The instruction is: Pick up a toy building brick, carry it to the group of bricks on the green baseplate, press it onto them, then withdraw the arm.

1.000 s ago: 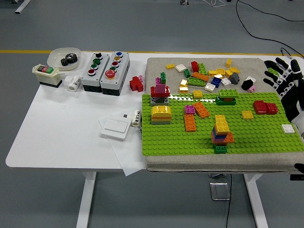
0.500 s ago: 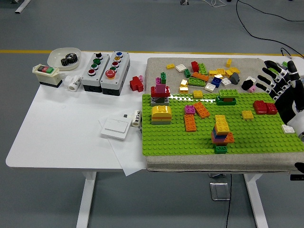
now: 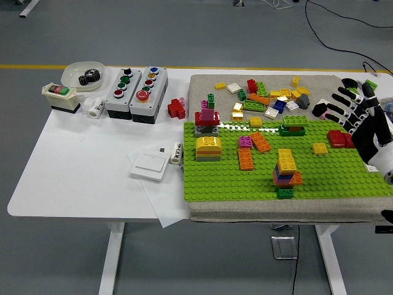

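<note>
The green baseplate lies on a grey mat on the table's right half. On it stand a stacked tower of yellow, purple and orange bricks, a yellow brick block, orange and pink bricks and a red brick. Loose bricks of many colours lie on the mat behind the plate. My right hand hovers at the plate's far right corner, fingers spread, holding nothing, beside a black and pink piece. My left hand is out of view.
Left of the mat stand two grey button boxes, a switch box, a white bowl with a gear, a white roll, a red piece and a white wall switch on paper.
My right hand has moved left and inward over the plate's far right corner, now covering the white brick near the right edge. The bricks have not moved.
</note>
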Robot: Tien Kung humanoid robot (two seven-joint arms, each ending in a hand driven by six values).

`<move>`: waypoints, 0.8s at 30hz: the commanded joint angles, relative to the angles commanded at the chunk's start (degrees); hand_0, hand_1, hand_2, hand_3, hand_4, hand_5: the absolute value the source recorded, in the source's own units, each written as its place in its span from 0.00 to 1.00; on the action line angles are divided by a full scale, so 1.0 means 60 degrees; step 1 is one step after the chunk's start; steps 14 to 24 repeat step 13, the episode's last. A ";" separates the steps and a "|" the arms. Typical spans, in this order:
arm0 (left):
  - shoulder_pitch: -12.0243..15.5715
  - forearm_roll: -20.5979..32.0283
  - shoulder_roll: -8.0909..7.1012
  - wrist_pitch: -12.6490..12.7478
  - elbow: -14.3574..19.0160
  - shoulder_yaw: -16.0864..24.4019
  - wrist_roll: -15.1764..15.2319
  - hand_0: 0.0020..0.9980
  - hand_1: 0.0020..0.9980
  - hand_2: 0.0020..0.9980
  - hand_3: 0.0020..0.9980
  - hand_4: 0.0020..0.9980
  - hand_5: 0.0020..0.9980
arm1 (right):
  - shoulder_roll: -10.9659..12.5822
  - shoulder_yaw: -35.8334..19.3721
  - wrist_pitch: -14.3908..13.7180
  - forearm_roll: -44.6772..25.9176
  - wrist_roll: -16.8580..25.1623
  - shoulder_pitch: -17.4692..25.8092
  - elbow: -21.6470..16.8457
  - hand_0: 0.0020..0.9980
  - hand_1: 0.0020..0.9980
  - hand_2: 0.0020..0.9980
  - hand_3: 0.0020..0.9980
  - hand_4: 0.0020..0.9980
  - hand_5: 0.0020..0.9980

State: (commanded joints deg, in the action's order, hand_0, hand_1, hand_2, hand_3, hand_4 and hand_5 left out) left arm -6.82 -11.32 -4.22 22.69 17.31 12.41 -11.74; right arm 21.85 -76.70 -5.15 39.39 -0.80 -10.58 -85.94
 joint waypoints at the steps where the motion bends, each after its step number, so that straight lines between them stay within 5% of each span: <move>1: 0.0000 0.0004 0.0000 0.0000 0.0000 -0.0001 0.0000 0.74 0.73 0.72 0.59 0.64 0.67 | 0.0000 0.0000 -0.0012 -0.0002 -0.0003 -0.0005 0.0002 0.77 0.74 0.80 0.78 1.00 0.75; 24: -0.0018 0.0044 0.0007 0.0000 0.0004 -0.0021 0.0017 0.74 0.73 0.72 0.59 0.64 0.67 | -0.0014 -0.0014 -0.0112 -0.0127 -0.0045 0.0016 0.0021 0.74 0.73 0.79 0.78 1.00 0.74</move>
